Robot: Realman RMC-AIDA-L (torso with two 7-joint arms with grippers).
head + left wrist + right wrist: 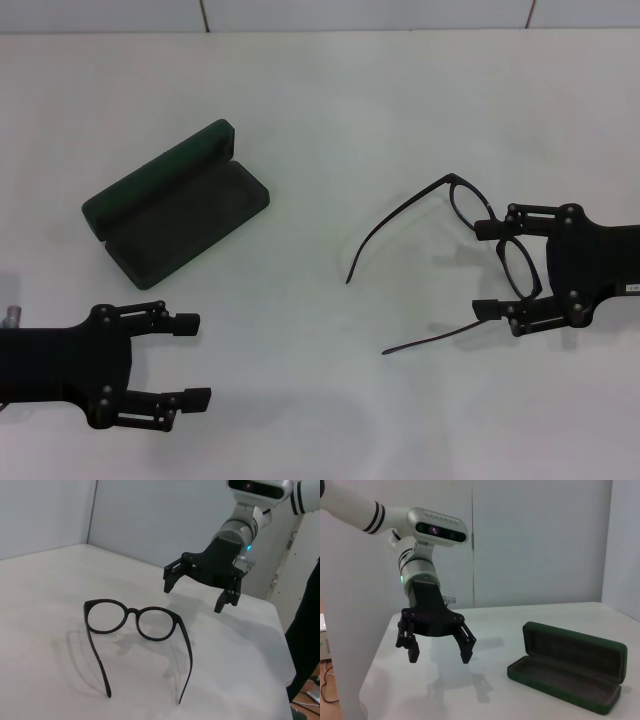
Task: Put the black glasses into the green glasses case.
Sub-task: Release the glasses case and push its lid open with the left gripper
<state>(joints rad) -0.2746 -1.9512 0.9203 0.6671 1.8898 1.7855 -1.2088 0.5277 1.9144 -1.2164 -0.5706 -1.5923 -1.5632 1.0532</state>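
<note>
Nearby, right gripper [495,270], jaws spread, hovered above the glasses [470,240] front, temples trailing toward the open case [175,205] far left; left gripper [192,360] spread, idle beside the case.

The black glasses [135,622] look like smooth, slightly glossy plastic with clear lenses. The green glasses case [572,672] has a matt, finely textured dark green shell and a soft felt-like grey lining. My right end effector [200,587] and left end effector [437,647] are matt black plastic or metal. The desk [320,110] is smooth, matt white.
</note>
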